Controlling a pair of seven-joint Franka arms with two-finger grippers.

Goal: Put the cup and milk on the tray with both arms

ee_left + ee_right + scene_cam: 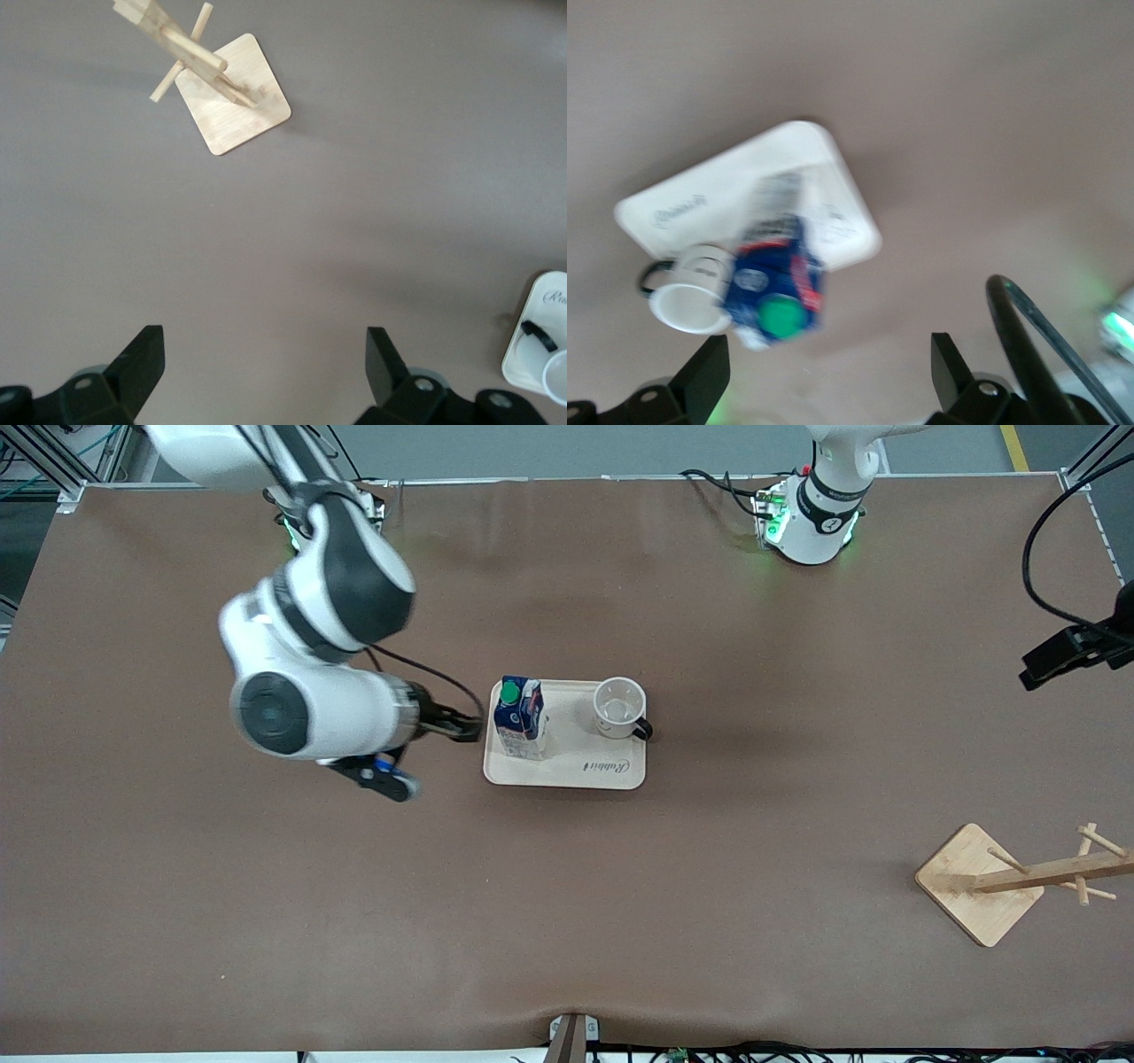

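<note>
The cream tray (611, 772) lies near the middle of the table. The milk (520, 717) stands upright on it at the end toward the right arm. The white cup (618, 707) stands on it at the end toward the left arm, its black handle pointing that way. My right gripper (461, 726) is open and empty, high above the table. The right wrist view shows the milk (775, 283), cup (695, 292) and tray (815, 150) past the gripper (830, 354). My left gripper (1041, 666) is open and empty, high over the left arm's end of the table (265, 341).
A wooden rack with pegs on a square base (979, 881) stands near the front camera at the left arm's end; it also shows in the left wrist view (235, 106). A corner of the tray (532, 345) with the cup (556, 376) shows there too.
</note>
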